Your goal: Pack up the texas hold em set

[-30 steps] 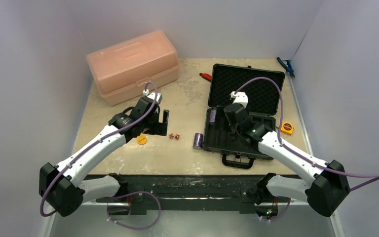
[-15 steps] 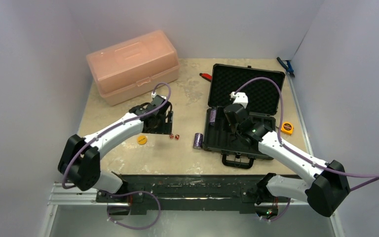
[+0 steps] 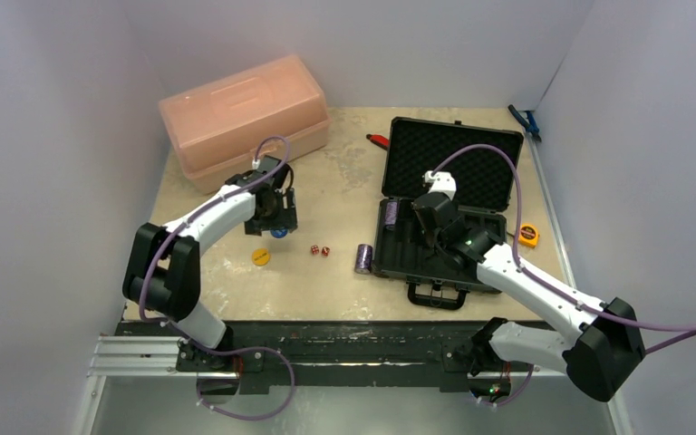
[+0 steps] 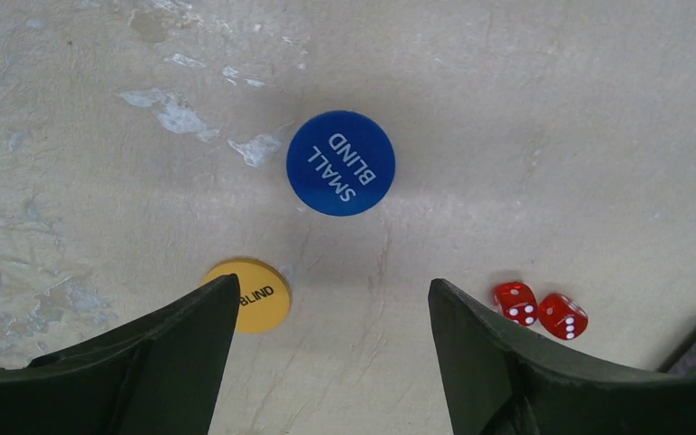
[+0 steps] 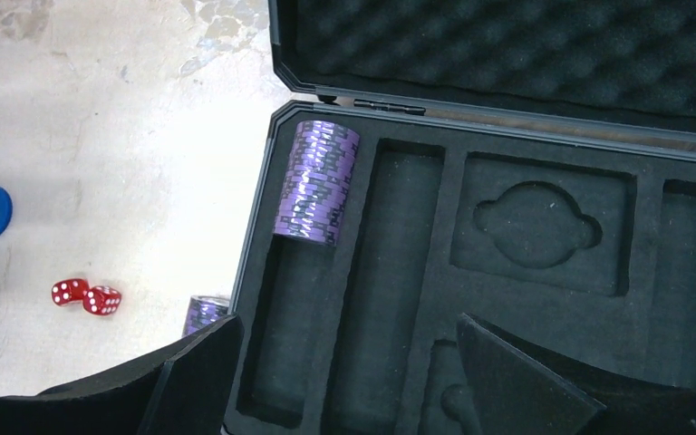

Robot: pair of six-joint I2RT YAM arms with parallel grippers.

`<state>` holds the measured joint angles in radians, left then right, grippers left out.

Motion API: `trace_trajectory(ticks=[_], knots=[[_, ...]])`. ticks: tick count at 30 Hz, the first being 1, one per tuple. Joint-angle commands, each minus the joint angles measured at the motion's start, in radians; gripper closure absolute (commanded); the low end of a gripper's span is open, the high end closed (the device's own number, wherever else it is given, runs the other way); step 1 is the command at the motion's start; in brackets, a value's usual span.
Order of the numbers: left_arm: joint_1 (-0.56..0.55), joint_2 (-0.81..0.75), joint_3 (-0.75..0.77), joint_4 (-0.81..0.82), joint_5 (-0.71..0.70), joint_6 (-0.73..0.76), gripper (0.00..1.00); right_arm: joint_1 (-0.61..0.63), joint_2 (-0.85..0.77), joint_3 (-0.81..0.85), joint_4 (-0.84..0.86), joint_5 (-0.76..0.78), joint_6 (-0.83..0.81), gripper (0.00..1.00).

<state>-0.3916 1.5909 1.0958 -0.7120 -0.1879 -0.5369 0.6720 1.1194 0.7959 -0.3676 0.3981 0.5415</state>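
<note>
White walls (image 3: 372, 45) are enclosing a scuffed beige tabletop (image 3: 344, 181). The open black briefcase (image 3: 453, 154) is holding one purple chip stack (image 5: 315, 181); the other stack (image 3: 362, 258), red dice (image 4: 517, 302) and yellow disc (image 4: 256, 296) are lying outside. The left gripper (image 4: 333, 299) and right gripper (image 5: 349, 326) are hovering spread, empty.

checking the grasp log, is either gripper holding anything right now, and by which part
Nothing is held. The left gripper is open, with the blue disc apart from it; the right gripper is open and empty over the case.
</note>
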Motion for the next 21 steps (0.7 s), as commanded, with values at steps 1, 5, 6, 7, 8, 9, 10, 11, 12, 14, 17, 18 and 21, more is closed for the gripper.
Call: trace_trajectory(ticks=[1, 5, 6, 7, 8, 9, 10, 11, 12, 14, 17, 18, 21], knots=[[0.054, 0.028, 0.033, 0.032, 0.076, -0.024, 0.21, -0.005, -0.025, -0.006, 0.013, -0.017, 0.013, 0.08], [0.076, 0.046, 0.03, 0.058, 0.082, -0.04, 0.1, -0.003, -0.036, -0.014, 0.016, -0.036, 0.022, 0.08], [0.078, 0.052, 0.03, 0.063, 0.085, -0.041, 0.03, -0.005, -0.041, -0.017, 0.017, -0.04, 0.023, 0.08], [0.08, 0.06, 0.032, 0.068, 0.09, -0.04, 0.0, -0.005, -0.044, -0.019, 0.018, -0.041, 0.022, 0.08], [0.081, 0.068, 0.035, 0.072, 0.097, -0.039, 0.0, -0.005, -0.046, -0.022, 0.019, -0.042, 0.023, 0.08], [0.083, 0.076, 0.038, 0.072, 0.103, -0.039, 0.0, -0.004, -0.047, -0.024, 0.017, -0.04, 0.022, 0.08], [0.083, 0.086, 0.044, 0.072, 0.106, -0.041, 0.0, -0.004, -0.046, -0.026, 0.017, -0.04, 0.022, 0.08], [0.085, 0.095, 0.049, 0.07, 0.106, -0.041, 0.0, -0.005, -0.045, -0.027, 0.019, -0.04, 0.022, 0.08], [0.086, 0.103, 0.052, 0.07, 0.105, -0.043, 0.03, -0.004, -0.043, -0.027, 0.019, -0.039, 0.02, 0.08], [0.092, 0.119, 0.061, 0.071, 0.106, -0.051, 0.07, -0.004, -0.04, -0.027, 0.021, -0.04, 0.021, 0.08], [0.102, 0.139, 0.073, 0.075, 0.115, -0.055, 0.13, -0.005, -0.038, -0.027, 0.025, -0.044, 0.022, 0.08], [0.105, 0.145, 0.079, 0.075, 0.116, -0.054, 0.15, -0.005, -0.037, -0.027, 0.027, -0.045, 0.022, 0.08], [0.116, 0.17, 0.1, 0.07, 0.125, -0.047, 0.27, -0.004, -0.037, -0.029, 0.028, -0.045, 0.021, 0.08]])
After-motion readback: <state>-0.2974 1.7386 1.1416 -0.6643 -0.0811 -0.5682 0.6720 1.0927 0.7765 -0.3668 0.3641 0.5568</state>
